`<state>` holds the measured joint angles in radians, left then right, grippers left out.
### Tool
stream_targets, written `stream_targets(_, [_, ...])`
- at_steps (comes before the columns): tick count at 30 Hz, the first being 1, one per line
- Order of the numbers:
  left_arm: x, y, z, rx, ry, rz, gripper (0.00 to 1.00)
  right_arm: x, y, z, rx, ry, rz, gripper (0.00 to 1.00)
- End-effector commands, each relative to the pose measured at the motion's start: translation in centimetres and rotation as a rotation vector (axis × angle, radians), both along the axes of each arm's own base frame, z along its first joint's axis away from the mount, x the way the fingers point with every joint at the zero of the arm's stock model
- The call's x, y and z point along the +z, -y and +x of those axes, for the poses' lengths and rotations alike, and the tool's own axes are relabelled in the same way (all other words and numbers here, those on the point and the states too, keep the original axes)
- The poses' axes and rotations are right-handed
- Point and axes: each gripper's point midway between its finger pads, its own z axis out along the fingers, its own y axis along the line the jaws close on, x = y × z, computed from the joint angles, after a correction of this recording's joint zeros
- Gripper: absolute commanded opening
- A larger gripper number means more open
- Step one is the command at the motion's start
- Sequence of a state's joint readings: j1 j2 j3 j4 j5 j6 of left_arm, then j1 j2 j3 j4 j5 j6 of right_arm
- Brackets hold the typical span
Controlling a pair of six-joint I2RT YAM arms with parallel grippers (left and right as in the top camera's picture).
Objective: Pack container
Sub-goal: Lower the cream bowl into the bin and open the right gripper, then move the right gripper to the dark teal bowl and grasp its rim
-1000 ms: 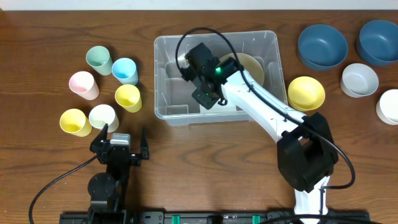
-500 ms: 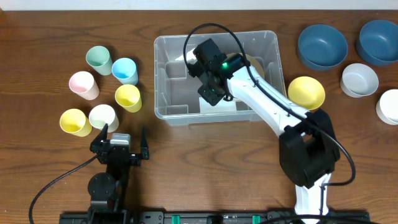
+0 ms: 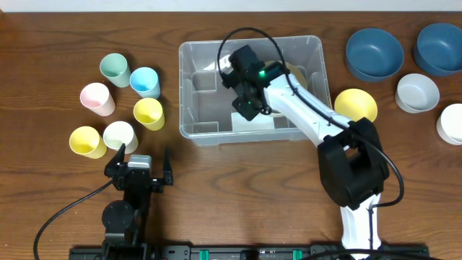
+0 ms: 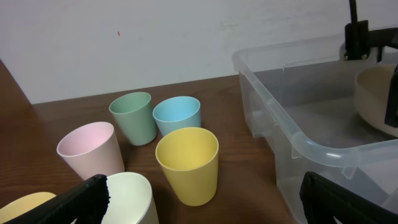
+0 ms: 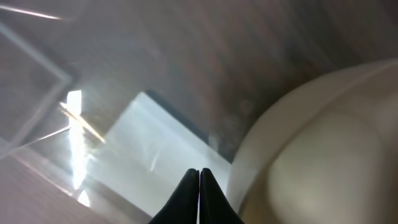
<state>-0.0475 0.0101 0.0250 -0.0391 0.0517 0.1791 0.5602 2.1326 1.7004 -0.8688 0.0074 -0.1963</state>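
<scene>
Fingers on my right gripper (image 5: 199,179) are pressed together, empty, in the container (image 3: 186,94) by a tan bowl (image 5: 311,137); left gripper (image 3: 143,154) is spread. Next I'd lift out and fetch another bowl.

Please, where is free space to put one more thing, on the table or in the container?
Free: the left half of the container; the table at front centre; the strip between the cups and container. Crowded: the cups, the bowls at right, the container's right half holding a beige bowl.

Right fingers (image 5: 188,190) now farther back and rightward within the container (image 3: 186,87), closer to the beige bowl (image 5: 311,143).
</scene>
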Motion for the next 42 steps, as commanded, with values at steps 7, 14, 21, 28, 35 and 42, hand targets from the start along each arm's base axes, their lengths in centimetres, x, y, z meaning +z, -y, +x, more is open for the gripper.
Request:
stream_targets(7, [-1.6, -0.3, 0.0, 0.019, -0.046, -0.008, 0.98, 0.2, 1.8, 1.8, -0.033, 0.022, 0.012, 0.05])
stream_targets(14, [-1.6, -0.3, 0.0, 0.019, -0.045, -0.008, 0.98, 1.0, 0.0, 1.8, 0.008, 0.046, 0.044, 0.05])
stream_targets(21, [-1.6, -0.3, 0.0, 0.019, -0.046, -0.008, 0.98, 8.1, -3.0, 2.0, 0.055, 0.117, 0.089, 0.12])
stream_targets(28, [-1.6, -0.3, 0.0, 0.019, -0.045, -0.008, 0.98, 19.3, 1.8, 5.0, -0.163, 0.315, 0.107, 0.50])
stream_targets(35, [-1.6, -0.3, 0.0, 0.019, -0.046, -0.008, 0.98, 20.6, 14.7, 8.5, -0.549, 0.324, 0.067, 0.55])
stream_targets(42, [-1.6, -0.3, 0.0, 0.019, -0.045, -0.008, 0.98, 17.1, 24.5, 10.1, -0.794, 0.227, 0.116, 0.56])
